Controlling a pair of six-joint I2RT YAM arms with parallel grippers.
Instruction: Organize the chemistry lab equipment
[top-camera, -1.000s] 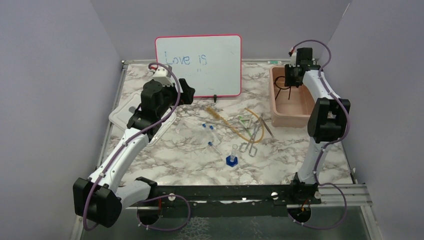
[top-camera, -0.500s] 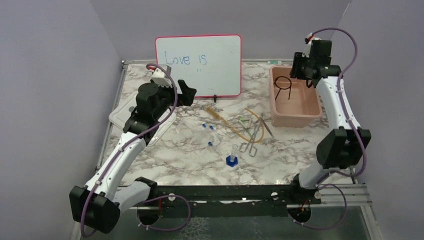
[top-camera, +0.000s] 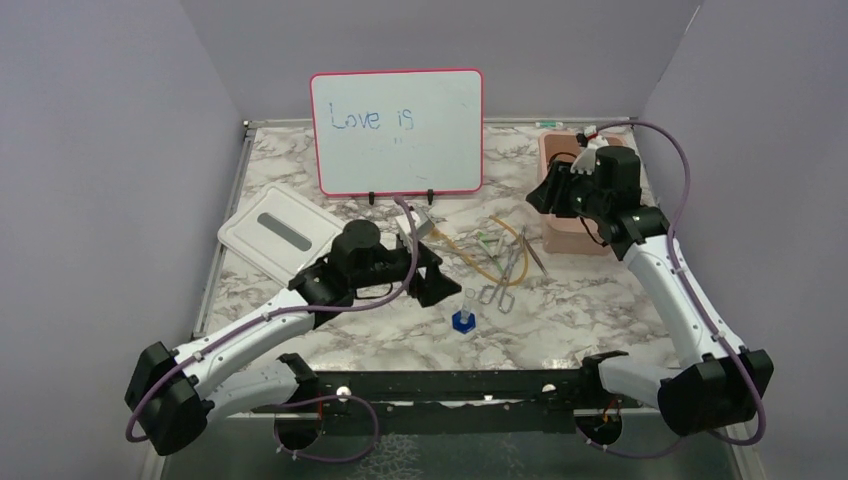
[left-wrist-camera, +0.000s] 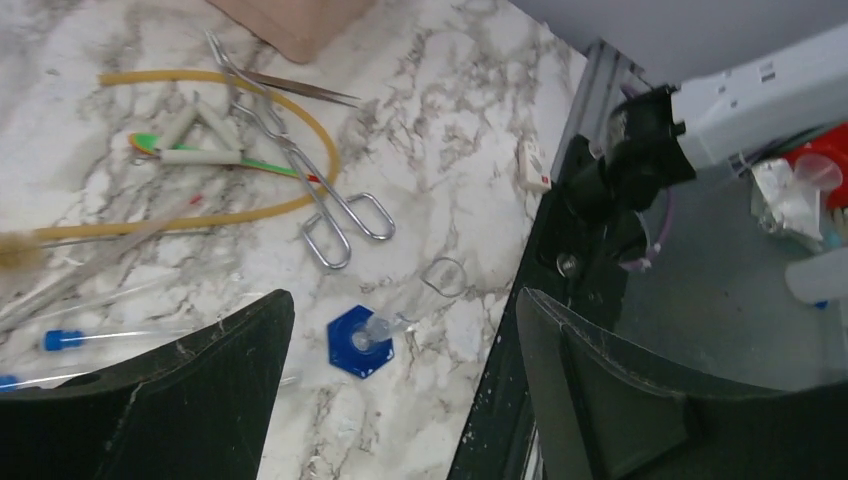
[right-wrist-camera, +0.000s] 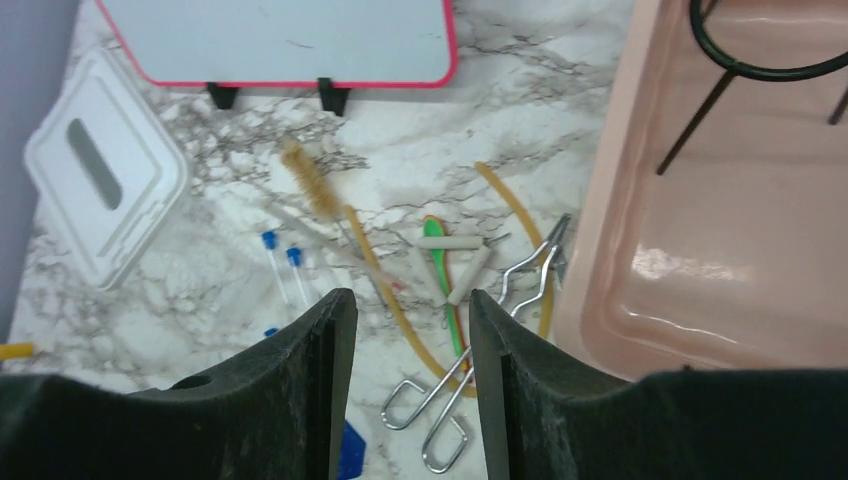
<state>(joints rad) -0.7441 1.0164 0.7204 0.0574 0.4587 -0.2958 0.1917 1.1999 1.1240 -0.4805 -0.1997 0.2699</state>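
My left claw (left-wrist-camera: 400, 390) is wide and empty over the middle of the desk (top-camera: 560, 320), near the vial (left-wrist-camera: 360, 342). The scissors (left-wrist-camera: 330, 205) and the yellow tube (left-wrist-camera: 170, 77) lie to its right. My right claw (right-wrist-camera: 405, 310) is half open and empty by the pink tray (right-wrist-camera: 640, 200) at the far right corner. The ring (right-wrist-camera: 740, 70) sits in the tray.

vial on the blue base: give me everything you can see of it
The vial is a slim clear cylinder, open at the top, standing upright in a blue hexagonal foot. Glass or plastic, I cannot tell. No contents show. It stands on the marble table near the front edge, apart from the metal tongs behind it. Nothing touches it. The left gripper hangs above it, jaws wide open.
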